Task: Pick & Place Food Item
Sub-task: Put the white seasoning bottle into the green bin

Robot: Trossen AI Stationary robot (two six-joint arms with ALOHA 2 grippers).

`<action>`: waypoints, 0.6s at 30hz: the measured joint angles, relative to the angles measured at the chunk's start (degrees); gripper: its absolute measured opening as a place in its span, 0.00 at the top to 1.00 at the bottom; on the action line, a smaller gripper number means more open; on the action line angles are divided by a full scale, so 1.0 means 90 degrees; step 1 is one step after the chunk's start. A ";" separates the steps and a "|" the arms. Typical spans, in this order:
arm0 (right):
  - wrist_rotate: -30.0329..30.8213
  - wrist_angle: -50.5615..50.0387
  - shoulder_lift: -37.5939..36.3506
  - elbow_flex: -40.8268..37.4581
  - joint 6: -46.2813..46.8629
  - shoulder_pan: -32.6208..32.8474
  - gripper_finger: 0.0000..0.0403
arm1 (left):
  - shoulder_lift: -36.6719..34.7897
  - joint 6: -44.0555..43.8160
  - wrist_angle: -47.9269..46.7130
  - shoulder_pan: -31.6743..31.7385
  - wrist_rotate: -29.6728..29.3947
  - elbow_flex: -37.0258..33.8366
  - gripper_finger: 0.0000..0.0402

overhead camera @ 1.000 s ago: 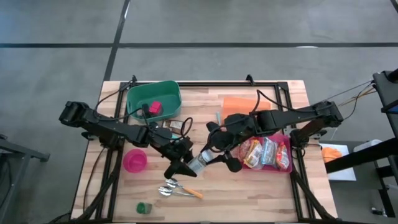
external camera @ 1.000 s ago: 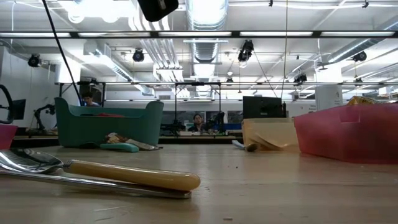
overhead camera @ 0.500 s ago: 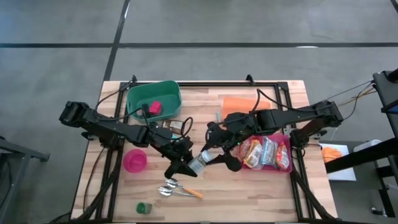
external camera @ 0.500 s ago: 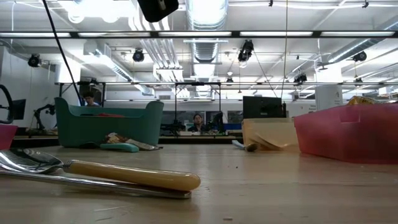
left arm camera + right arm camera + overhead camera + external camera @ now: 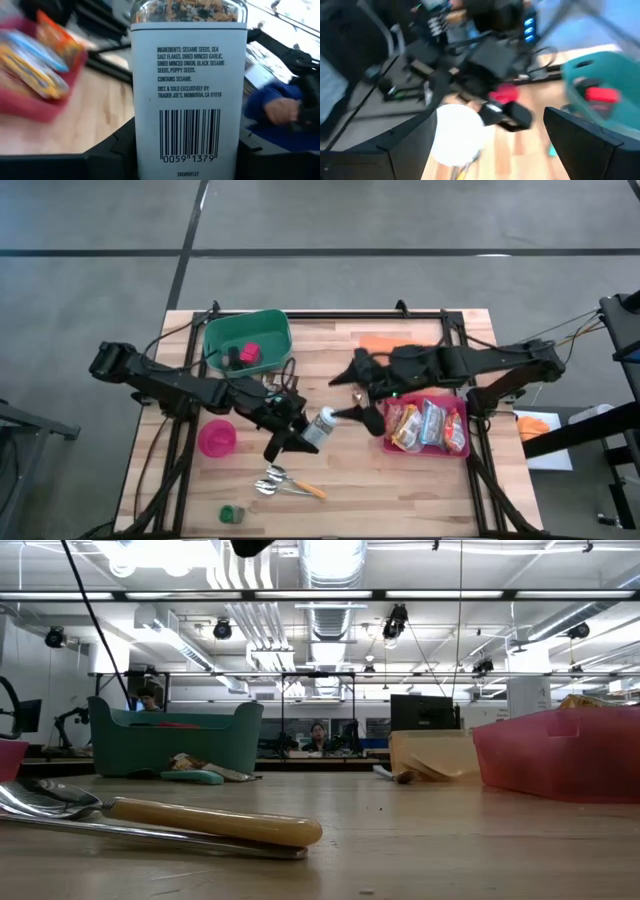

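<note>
The left gripper [image 5: 290, 436] is closed around a seasoning jar [image 5: 322, 423], holding it up off the wooden table [image 5: 400, 480] near the middle. From the left wrist view the jar [image 5: 189, 90] fills the frame between the dark fingers [image 5: 112, 150], its white label with ingredients and barcode facing out and the seed mix showing through the clear top.

The right gripper [image 5: 362, 398] hangs just beside the jar with its fingers spread wide and nothing gripped in them; its wrist view is blurred, though the jar's white end [image 5: 457, 135] seems to sit between the two fingers [image 5: 580, 137], apart from both.

A pink bin [image 5: 462, 448] of snack packets sits under the right arm. A green bin [image 5: 215, 340] stands at the back, a pink cup [image 5: 217, 438] beside the left arm, and spoons [image 5: 280, 483] lie near the front edge.
</note>
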 joint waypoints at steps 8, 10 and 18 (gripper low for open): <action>0.0887 0.0476 -0.0301 0.0002 0.0561 0.0084 0.10 | -0.0297 0.0680 0.0595 -0.0007 -0.2672 0.0002 0.55; 0.1149 0.0509 -0.0315 0.0000 0.0629 0.0159 0.10 | -0.0271 0.0893 0.0915 -0.0005 -0.2898 0.0000 0.55; 0.1657 0.0917 -0.0183 -0.0025 0.0555 0.0238 0.10 | -0.0231 0.1790 0.1582 -0.0005 -0.2899 0.0001 0.55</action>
